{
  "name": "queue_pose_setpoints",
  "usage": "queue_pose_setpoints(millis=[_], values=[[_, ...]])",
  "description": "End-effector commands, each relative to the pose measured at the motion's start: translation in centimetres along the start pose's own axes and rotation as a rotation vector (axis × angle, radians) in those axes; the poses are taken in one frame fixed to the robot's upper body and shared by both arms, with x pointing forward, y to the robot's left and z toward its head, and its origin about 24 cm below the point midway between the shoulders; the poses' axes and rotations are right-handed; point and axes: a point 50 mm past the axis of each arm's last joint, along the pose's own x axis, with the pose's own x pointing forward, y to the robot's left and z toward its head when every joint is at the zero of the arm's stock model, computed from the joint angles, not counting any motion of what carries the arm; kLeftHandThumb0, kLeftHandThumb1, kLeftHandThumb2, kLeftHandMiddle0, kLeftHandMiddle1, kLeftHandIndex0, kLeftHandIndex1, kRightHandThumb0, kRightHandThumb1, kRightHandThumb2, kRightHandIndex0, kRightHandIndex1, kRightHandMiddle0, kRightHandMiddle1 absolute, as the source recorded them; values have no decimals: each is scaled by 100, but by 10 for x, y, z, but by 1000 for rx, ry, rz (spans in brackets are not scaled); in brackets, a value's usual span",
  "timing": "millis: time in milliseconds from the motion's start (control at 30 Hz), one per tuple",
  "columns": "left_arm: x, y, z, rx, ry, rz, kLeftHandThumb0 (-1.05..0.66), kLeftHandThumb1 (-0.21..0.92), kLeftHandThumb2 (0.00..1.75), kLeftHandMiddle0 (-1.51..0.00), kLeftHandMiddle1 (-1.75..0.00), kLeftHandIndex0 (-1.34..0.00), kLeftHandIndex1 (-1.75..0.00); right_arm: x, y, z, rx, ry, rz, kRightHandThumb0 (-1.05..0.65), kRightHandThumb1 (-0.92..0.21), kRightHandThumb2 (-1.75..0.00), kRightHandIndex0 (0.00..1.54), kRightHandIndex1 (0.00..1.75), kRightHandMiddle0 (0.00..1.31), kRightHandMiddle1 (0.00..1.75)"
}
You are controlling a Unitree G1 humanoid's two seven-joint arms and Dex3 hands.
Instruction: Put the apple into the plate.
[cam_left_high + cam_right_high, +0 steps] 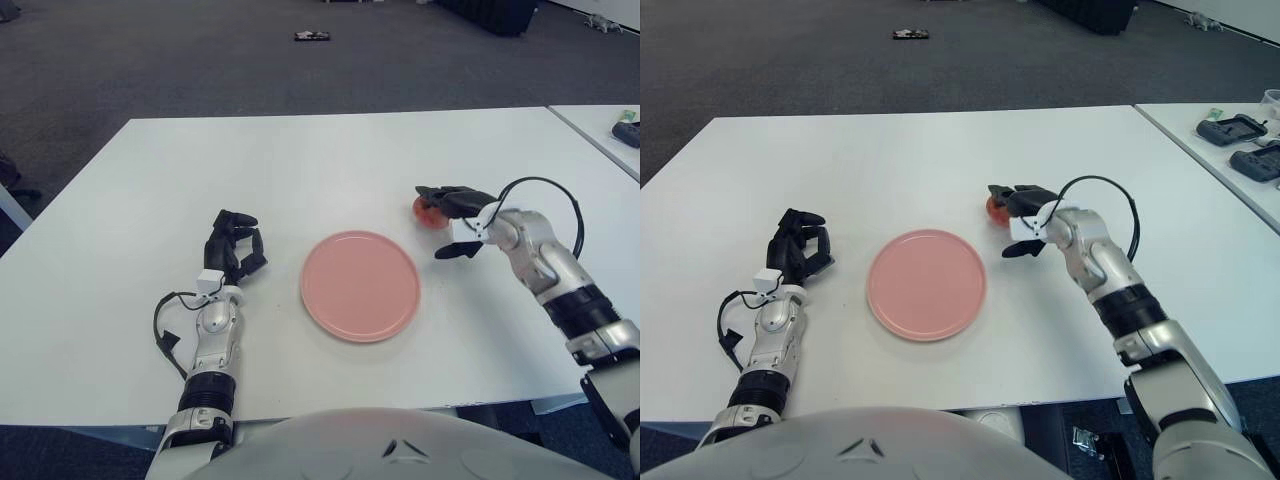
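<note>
Along the bottom edge of both views a pale rounded part of the robot's own body cuts off the near table (120,300) edge, and both forearms rise from behind it. At lower left the left hand (234,245) shows beside the plate (360,286), to the plate's left, fingers curled in on themselves and holding nothing; it seems to be kept clear because the job belongs to the other side.

Centre frame, the pink plate is bare, so the placing step is not yet done. It lies within easy reach of both arms, which probably explains its spot.

Right of centre and a little higher, the right hand (452,214) reaches toward the apple (424,209), which stands on the table just beyond the plate's upper right rim, apart from it. Dark fingers (455,196) lie over the top of the fruit while the thumb sticks out lower down on the near side, not closed against it; I judge this a grasp being set up, not yet a firm hold. The top of the apple is covered by the fingers, but a good part of its red lower left shows, and contact underneath is impossible to make out.

Farther off, at upper right, a second table (1200,160) carries dark devices (1238,128), partly cropped. A small dark object (313,35) lies on the carpet at the top, too small to identify.
</note>
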Motion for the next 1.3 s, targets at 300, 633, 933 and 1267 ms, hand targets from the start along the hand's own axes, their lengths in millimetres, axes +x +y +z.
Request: queue_pose_setpoints(millis=[300, 633, 933, 1267], values=[[-21, 8, -20, -3, 106, 23, -42, 50, 110, -82, -175, -47, -175, 29, 3, -26, 99, 86, -102, -69, -45, -95, 0, 55, 0, 56], [-24, 10, -20, 19, 90, 26, -42, 49, 111, -83, -175, -47, -175, 38, 1, -28, 107, 91, -158, -59, -37, -106, 0, 110, 0, 91], [-25, 9, -19, 12, 90, 22, -42, 49, 111, -84, -175, -48, -175, 42, 2, -28, 100, 96, -171, -64, -35, -107, 0, 120, 0, 101], [-26, 9, -20, -6, 103, 27, -43, 49, 112, -81, -175, -48, -175, 44, 4, -26, 42, 96, -142, -71, -36, -103, 0, 118, 0, 105]])
